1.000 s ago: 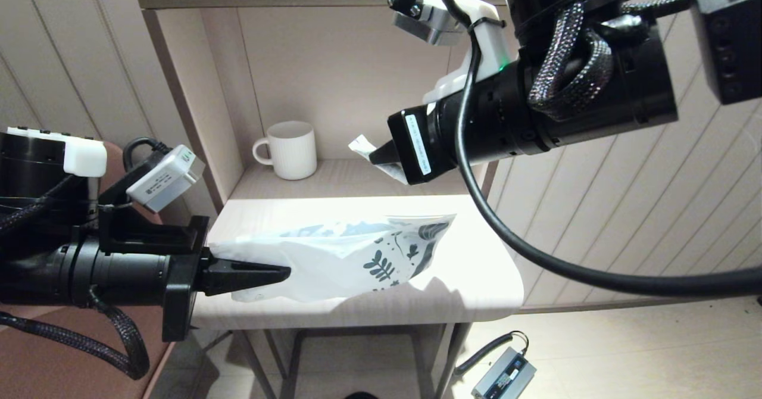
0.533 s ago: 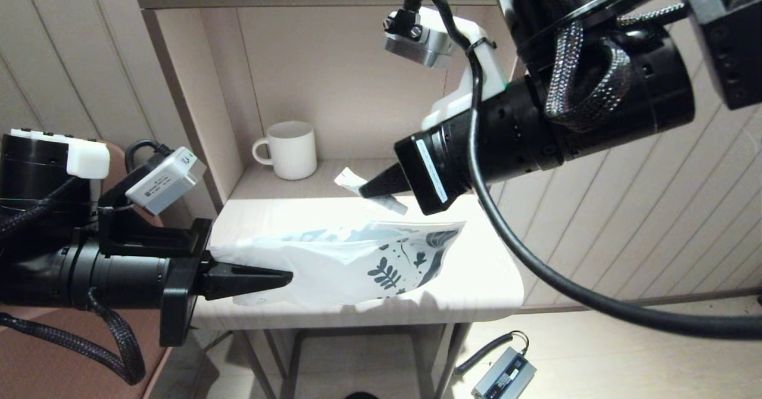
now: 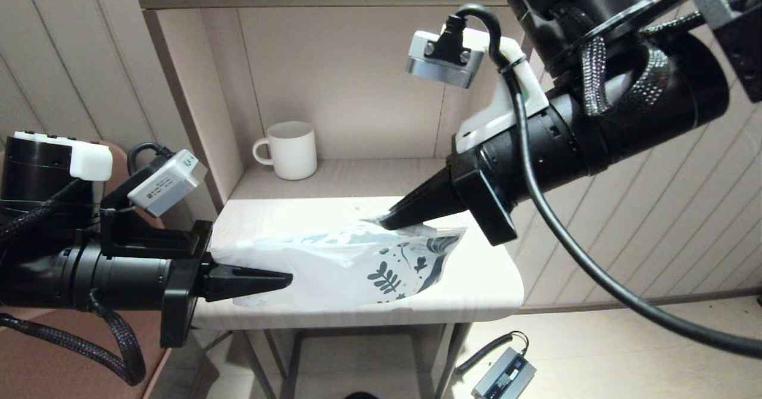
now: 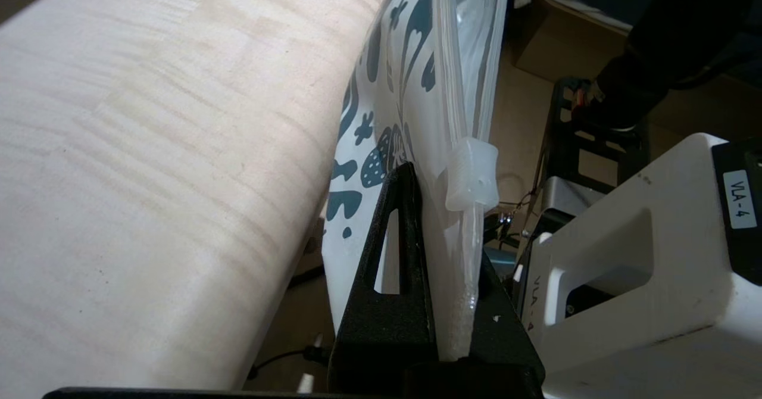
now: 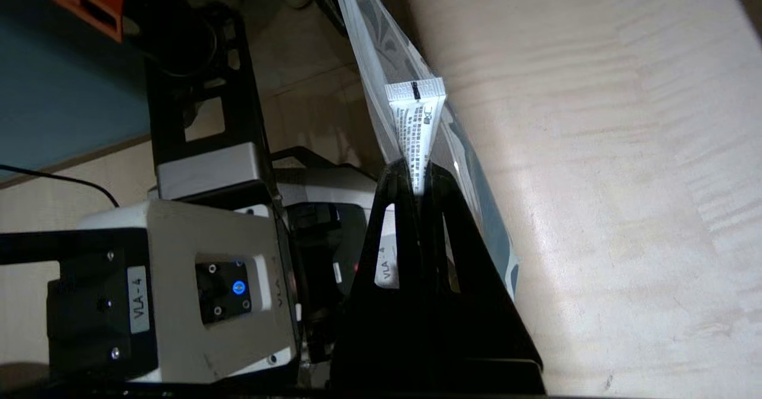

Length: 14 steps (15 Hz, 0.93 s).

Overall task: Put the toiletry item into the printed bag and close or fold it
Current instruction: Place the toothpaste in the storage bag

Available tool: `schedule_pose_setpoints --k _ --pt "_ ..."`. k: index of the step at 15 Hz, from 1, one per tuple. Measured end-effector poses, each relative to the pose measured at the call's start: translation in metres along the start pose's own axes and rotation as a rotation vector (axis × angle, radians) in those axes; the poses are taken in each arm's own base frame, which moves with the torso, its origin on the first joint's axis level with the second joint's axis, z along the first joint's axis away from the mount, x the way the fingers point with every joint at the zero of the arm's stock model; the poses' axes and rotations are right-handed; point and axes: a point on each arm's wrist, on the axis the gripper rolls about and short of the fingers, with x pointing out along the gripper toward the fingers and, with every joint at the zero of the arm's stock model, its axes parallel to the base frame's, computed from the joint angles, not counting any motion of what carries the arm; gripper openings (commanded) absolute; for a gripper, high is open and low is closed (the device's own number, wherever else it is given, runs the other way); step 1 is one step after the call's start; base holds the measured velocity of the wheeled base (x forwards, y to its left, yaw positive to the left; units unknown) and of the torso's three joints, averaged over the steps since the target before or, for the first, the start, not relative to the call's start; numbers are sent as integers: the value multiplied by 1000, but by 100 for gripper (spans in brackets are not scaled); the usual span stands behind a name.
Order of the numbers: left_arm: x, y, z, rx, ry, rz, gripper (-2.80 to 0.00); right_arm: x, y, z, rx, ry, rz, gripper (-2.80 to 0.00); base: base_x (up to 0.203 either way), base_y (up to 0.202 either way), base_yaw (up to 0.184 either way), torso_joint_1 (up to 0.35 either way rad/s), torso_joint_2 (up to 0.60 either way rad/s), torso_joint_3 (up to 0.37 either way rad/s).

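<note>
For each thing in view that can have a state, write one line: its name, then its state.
printed bag: held up, zip top open
toiletry item: a white printed sachet, gripped, at bag mouth
left gripper: shut on bag
right gripper: shut on sachet
mug: upright on shelf

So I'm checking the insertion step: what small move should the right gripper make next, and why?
Probably ease the right gripper down into the bag before releasing. It pinches the sachet at the bag's top edge, the left gripper holds the other end, and the sachet is not clearly inside.
</note>
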Motion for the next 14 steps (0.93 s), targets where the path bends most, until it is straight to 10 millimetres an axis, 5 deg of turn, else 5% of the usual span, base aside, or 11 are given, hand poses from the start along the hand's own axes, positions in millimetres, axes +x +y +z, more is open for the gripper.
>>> schedule_pose_setpoints --k 14 --pt "0 0 0 0 -2 -10 -280 12 11 1 -54 19 76 -280 0 0 0 0 0 0"
